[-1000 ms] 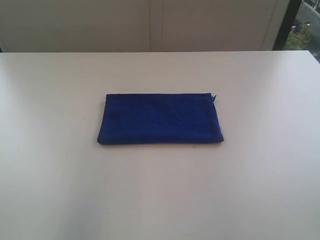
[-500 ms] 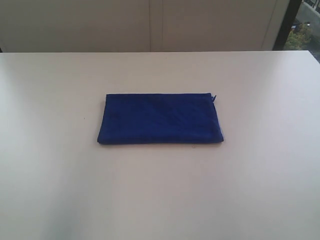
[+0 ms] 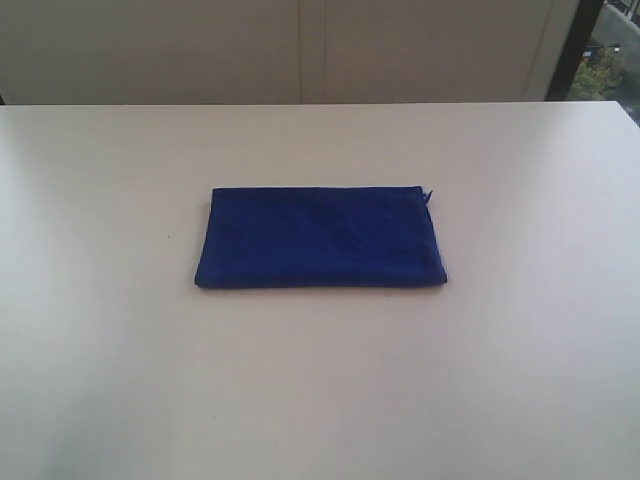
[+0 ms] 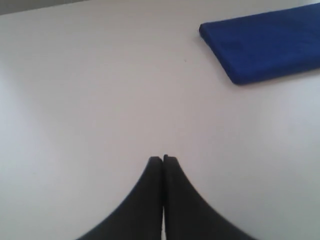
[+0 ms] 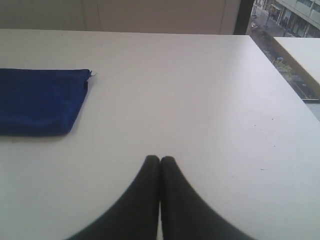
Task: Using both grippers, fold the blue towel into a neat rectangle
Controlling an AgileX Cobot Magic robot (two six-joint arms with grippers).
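The deep royal-blue fleecy towel (image 3: 320, 238) lies folded into a flat rectangle mid-way across the pale white table (image 3: 520, 350). The black left gripper (image 4: 163, 159) and black right gripper (image 5: 160, 159) each hover above bare tabletop, jaws pressed together, holding nothing, apart from the cloth.

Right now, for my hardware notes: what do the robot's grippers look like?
Only the wrist views show them. The left gripper has two plain black fingers, broad at the base, curving in to narrow rounded tips. The right gripper looks identical. No cables or markings show; the arms themselves are out of view.
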